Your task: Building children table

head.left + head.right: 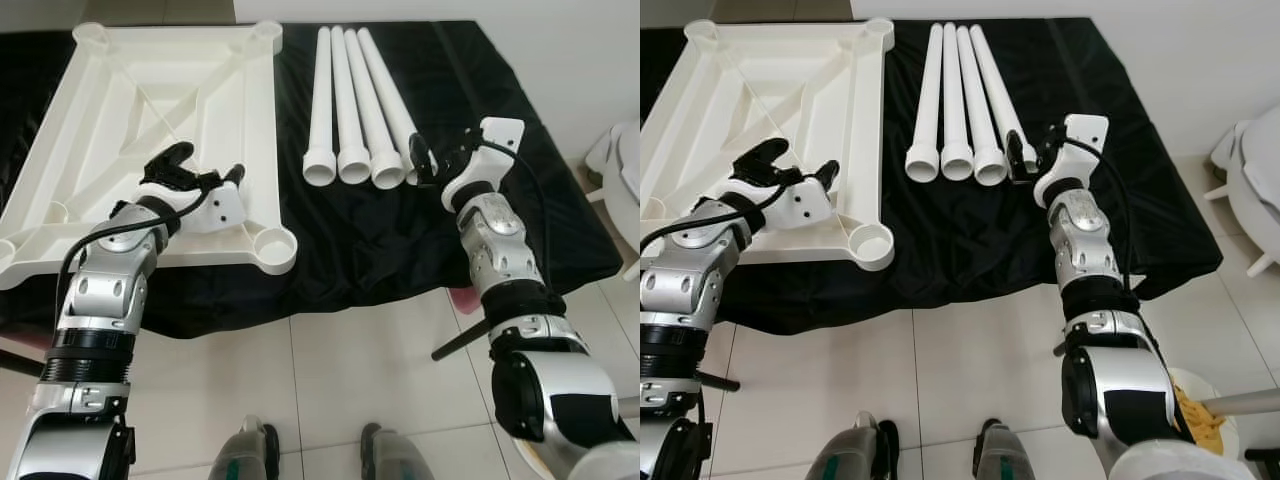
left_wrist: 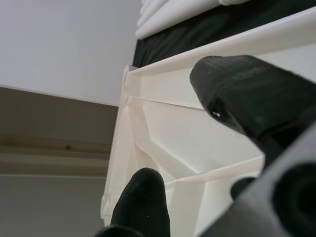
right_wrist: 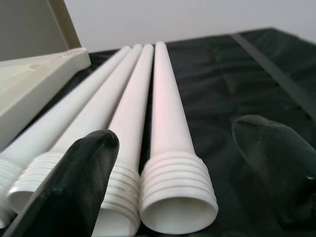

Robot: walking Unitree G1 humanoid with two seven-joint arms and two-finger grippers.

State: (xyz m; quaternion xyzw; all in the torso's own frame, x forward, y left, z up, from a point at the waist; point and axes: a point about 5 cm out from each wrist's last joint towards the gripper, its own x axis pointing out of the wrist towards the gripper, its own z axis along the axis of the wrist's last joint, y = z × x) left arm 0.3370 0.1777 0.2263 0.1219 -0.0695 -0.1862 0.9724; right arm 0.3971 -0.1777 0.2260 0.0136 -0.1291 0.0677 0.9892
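Assembly not begun: tabletop (image 1: 150,130) upside-down upper left, four legs (image 1: 350,100) loose at centre. Right end effector (image 3: 187,173) spread around nearest leg; left end effector (image 1: 200,170) released over tabletop.

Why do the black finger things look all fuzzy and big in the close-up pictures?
They sit right against the lens: in the right wrist view the right gripper's fingers blur while the white legs stay sharp; in the left wrist view the left gripper's fingers blur before the tabletop.
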